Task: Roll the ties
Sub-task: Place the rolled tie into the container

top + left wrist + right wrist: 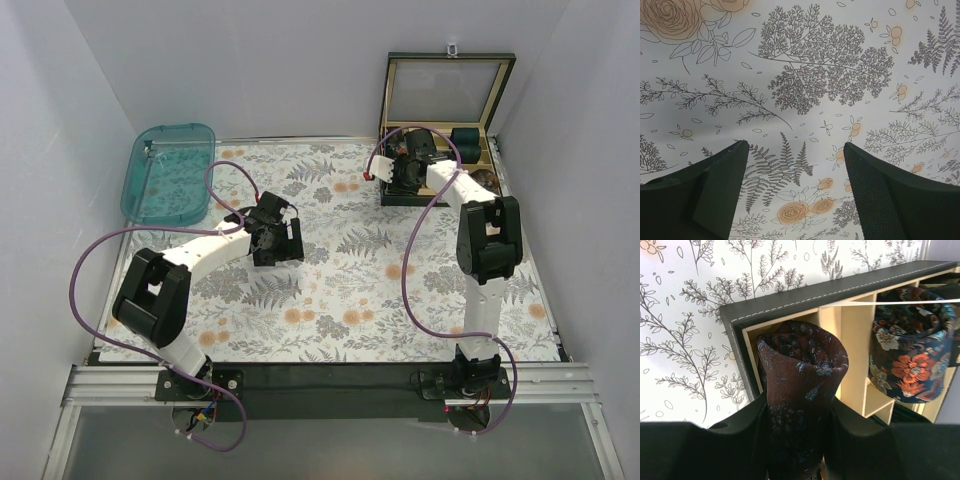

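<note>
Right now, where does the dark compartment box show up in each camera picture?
Top external: box upper right, lid raised.
Left wrist: not in it, only tablecloth.
Right wrist: its corner fills the upper right, behind the rolled tie in the right gripper.
Shared landmark: that floral tablecloth.

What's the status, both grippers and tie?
Left gripper open, empty, over the cloth. Right gripper shut on rolled tie at box corner slot. Floral roll in next slot; nothing blocking.
</note>
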Robot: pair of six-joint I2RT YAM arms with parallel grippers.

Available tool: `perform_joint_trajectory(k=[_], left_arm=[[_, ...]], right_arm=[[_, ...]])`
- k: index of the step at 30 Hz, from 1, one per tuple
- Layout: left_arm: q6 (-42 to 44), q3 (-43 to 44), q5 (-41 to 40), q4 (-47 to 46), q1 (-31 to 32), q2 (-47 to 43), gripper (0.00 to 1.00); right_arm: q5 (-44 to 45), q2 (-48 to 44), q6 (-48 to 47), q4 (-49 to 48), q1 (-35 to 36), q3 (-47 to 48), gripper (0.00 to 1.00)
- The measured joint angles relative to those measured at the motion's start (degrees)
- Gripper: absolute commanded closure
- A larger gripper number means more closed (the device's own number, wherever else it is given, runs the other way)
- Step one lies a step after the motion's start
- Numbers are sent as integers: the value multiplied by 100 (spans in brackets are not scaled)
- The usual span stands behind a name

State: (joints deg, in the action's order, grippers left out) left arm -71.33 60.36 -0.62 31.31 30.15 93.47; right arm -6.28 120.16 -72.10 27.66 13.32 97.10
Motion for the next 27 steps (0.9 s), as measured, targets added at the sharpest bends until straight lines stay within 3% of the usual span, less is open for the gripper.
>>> perform_joint_trajectory(k=[2, 7, 16, 17, 27], left_arm=[[0, 0, 0, 4, 0, 15, 29], [2, 0, 0, 11, 0, 68, 29], [7, 0, 2, 24, -2, 87, 29], [4, 0, 2, 26, -2, 87, 29], [22, 0, 9, 39, -4, 87, 29]], right_arm=[[-15, 57, -7, -17, -17, 0, 88], [-33, 223, -22, -133, -55, -2, 82], [-83, 227, -17, -146, -74, -2, 62], [-94, 227, -17, -146, -79, -2, 47], [-175, 179, -59, -293, -129, 0, 43]])
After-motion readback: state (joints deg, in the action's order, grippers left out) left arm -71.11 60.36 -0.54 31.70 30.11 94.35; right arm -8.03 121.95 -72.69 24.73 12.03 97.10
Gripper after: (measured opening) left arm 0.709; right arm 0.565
